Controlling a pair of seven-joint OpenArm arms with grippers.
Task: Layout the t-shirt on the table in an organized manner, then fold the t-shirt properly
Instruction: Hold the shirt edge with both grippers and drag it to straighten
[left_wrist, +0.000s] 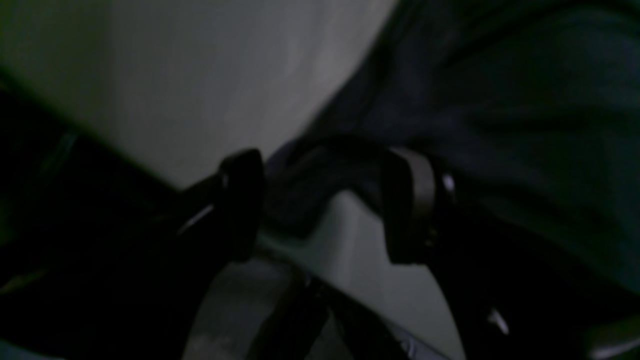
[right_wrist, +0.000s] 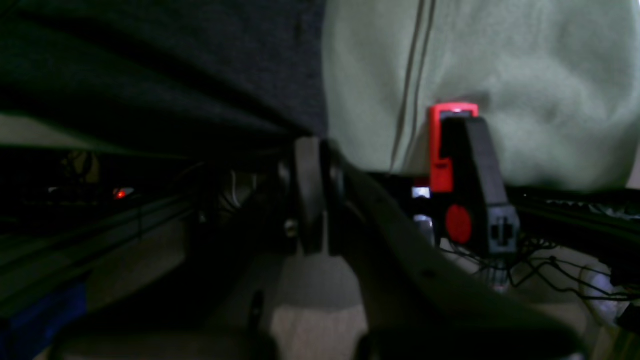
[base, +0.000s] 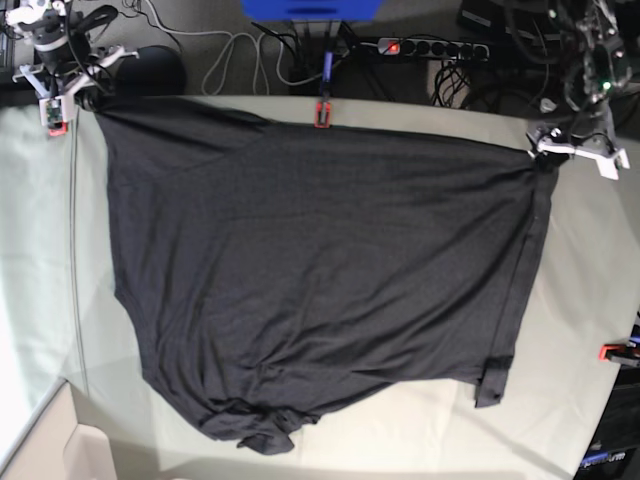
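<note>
Bunched dark cloth at the bottom of the base view, nearest the camera, is the lower end of the t-shirt (base: 310, 290), crumpled into small folds there, while the rest of it lies spread wide over the middle of the pale green counter (base: 590, 290). In the upper left of that frame the right gripper (base: 72, 82) pinches one far corner of the shirt; its wrist view shows the fingers (right_wrist: 310, 195) pressed together with the dark fabric running up from them, beside a red clamp (right_wrist: 452, 170) at the counter's edge. In the upper right, the left gripper (base: 560, 148) sits at the opposite far corner; its wrist view shows the fingers (left_wrist: 410, 200) standing apart, a fold of the shirt lying loose between them, so that corner looks released. By this, the laying-out step is near its end: the far edge is drawn fairly straight between the two arms. What the next move seems to call for is letting go on the right side too, then smoothing the rumpled near edge and the turned strip at lower right before any fold is begun.
</note>
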